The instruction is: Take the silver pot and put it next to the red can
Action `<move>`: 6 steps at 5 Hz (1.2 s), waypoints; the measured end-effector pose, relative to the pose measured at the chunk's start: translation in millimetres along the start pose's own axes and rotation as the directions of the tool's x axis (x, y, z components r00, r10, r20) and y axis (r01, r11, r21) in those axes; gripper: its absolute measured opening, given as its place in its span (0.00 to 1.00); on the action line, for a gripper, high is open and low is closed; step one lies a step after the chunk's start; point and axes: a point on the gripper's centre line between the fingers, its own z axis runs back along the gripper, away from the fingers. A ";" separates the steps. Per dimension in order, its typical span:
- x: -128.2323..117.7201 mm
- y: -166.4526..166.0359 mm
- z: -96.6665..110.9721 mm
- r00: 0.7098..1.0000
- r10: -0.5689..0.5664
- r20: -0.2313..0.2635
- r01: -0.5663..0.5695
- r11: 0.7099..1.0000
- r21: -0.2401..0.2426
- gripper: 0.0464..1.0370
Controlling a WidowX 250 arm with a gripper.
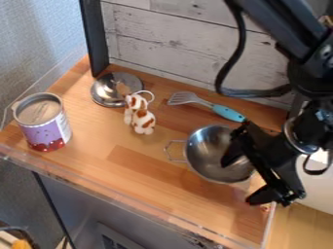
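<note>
With fingers spread, the gripper [239, 181] hangs at the five o'clock rim of the silver pot [207, 146] on the counter [98, 141], grasping seemingly next, then lifting toward the purple-and-red can [46, 127] past nine o'clock.

1. Light: moderately bright, soft, over the counter [143, 182]; source's direction cannot be told.
2. Glare: pale reflections inside the pot [209, 148]; bright spots on the lid [104, 92].
3. Streaks: whitish, thin, along the counter's near edge.
4. Sheen: washed pale patch by the near right corner.
5. Shade: panel [75, 194] below the near edge, darker than the top.
6. Arm [276, 19]: deep black, faint highlights.
</note>
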 end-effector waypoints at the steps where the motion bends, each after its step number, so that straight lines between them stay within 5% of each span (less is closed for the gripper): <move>1: 1.1 -0.1 -1.6 1.000 0.001 0.003 -0.001 1.000 -0.010 0.91; 3: 1.4 -0.4 -4.6 1.000 -0.001 -0.007 0.001 1.000 -0.010 0.31; 4: 1.2 -0.4 -3.8 1.000 0.016 -0.007 -0.016 1.000 -0.005 0.10; 6: 0.3 -0.2 -3.5 1.000 0.008 -0.011 -0.008 1.000 0.002 0.03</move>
